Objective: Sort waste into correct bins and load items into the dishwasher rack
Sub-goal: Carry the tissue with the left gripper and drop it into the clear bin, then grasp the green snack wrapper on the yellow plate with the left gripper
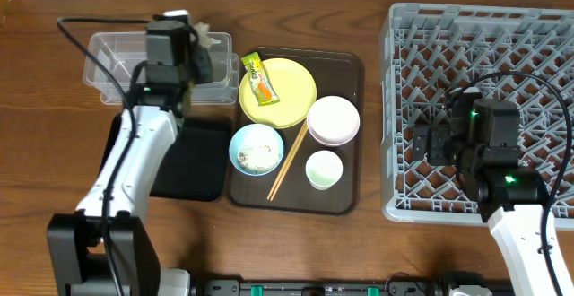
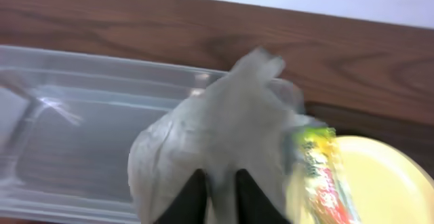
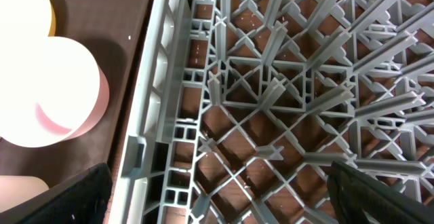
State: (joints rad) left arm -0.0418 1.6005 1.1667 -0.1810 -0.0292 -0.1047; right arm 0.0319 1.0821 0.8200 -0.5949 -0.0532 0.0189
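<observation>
**Overhead.** Left gripper point(image 1: 204, 58) over the right end of the clear tub point(image 1: 112, 67), jaws starting to open on the crumpled white tissue point(image 1: 213, 40). Black tray point(image 1: 193, 166) on the table point(image 1: 54, 152) just in front of the tub, partly under the left arm. Brown serving tray point(image 1: 352, 67) between tub and dishwasher rack point(image 1: 484, 36). On it:
- yellow plate point(image 1: 291, 99), with the snack wrapper point(image 1: 259, 79) lying on its left part
- white bowl point(image 1: 334, 119), overlapping the plate's right edge
- light blue bowl point(image 1: 256, 149), holding rice grains point(image 1: 258, 158)
- white cup point(image 1: 324, 169)
- chopsticks point(image 1: 287, 161), slanted between blue bowl and cup

Right gripper point(image 1: 423, 143) above the rack's left part.

**Left wrist.** Tissue point(image 2: 217, 129) filling the centre, between two dark fingertips point(image 2: 192, 197). Tub point(image 2: 88, 115) behind and to the left. Wrapper point(image 2: 322, 170) and plate point(image 2: 386, 176) at lower right, blurred.

**Right wrist.** Dark fingers point(image 3: 81, 200) far apart at the lower corners, jaws released, gripping nothing. Rack lattice point(image 3: 271, 81) below and between them. White bowl point(image 3: 54, 88) at left beyond the rack wall, on the serving tray. Cup edge point(image 3: 17, 193) at the lower-left corner. Sliver of plate at top left.
</observation>
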